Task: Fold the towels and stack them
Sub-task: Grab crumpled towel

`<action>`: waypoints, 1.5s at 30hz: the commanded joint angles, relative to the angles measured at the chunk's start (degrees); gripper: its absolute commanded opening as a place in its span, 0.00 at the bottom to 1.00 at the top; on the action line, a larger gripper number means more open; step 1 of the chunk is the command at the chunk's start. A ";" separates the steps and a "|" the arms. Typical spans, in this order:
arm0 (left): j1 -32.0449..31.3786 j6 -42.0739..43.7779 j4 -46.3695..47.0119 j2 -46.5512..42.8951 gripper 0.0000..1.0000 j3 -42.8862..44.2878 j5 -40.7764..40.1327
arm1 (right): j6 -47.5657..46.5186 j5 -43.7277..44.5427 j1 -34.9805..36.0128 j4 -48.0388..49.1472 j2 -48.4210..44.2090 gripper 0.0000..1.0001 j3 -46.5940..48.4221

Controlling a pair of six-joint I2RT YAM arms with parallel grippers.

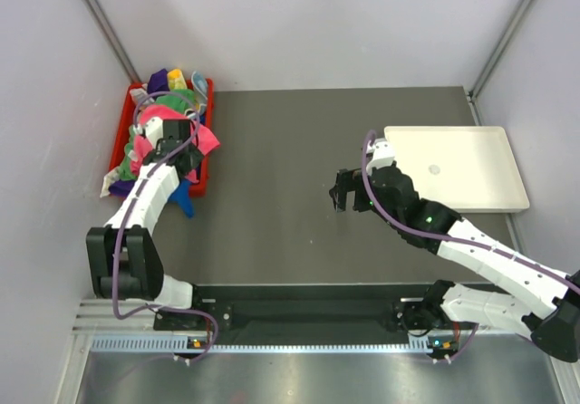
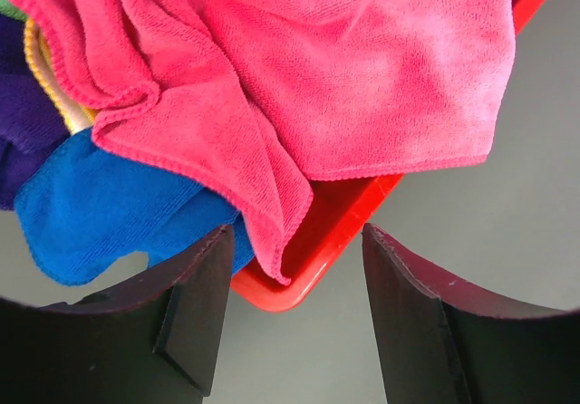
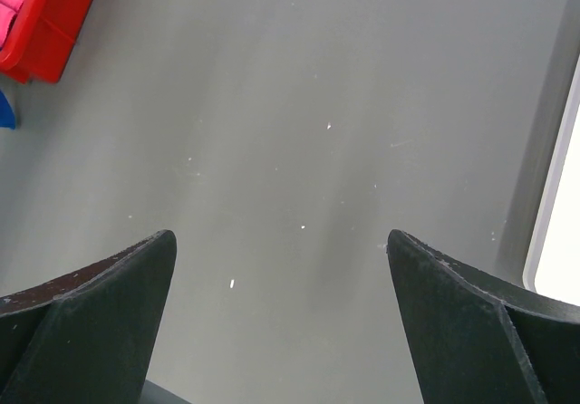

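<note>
The pink towel (image 2: 362, 78) hangs a corner over the bin (image 2: 317, 264) rim toward the left jaws; left and right jaws gape empty.

Left fingers (image 2: 192, 318), right fingers (image 3: 95, 318) wide apart

No text, label, brand, number or sign can be read in any of the views

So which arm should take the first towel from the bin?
Left. The left jaws stand open right at the pink towel draped over the corner of the red bin. The right jaws are open over bare table, far from the bin.
</note>
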 commanded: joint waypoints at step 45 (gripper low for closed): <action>-31.16 10.06 -8.90 -3.71 0.00 24.47 -4.64 | 1.45 1.96 -7.02 -0.17 0.93 1.00 4.64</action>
